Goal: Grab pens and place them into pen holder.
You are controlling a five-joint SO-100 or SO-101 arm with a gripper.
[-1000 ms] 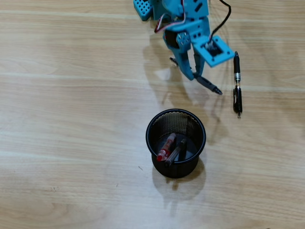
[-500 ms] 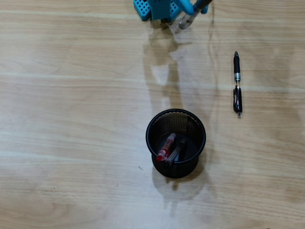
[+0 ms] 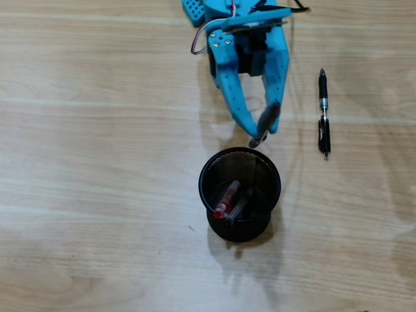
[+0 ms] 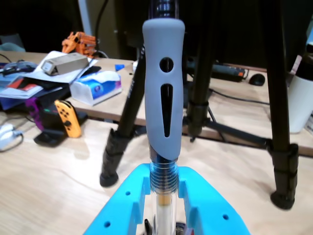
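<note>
Gripped pen (image 4: 164,98) fills the wrist view, its long axis standing up between the blue gripper (image 4: 164,196), whose jaws pinch its barrel. Overhead, the gripper (image 3: 260,127) hangs just short of the black mesh holder (image 3: 208,170), pen tip nearest the rim. One holder; four pens: two inside (image 3: 229,200), one held, one lying loose (image 3: 323,114) beside.

A pale wood-grain laminate bench (image 3: 97,195) fills the overhead view under even light. In the wrist view, black tripod legs (image 4: 281,122) stand on it before a dark backdrop, with a second cluttered wooden table (image 4: 234,105) behind holding a blue-and-white tissue pack (image 4: 96,86), and an orange game controller (image 4: 68,117) on the near bench.
</note>
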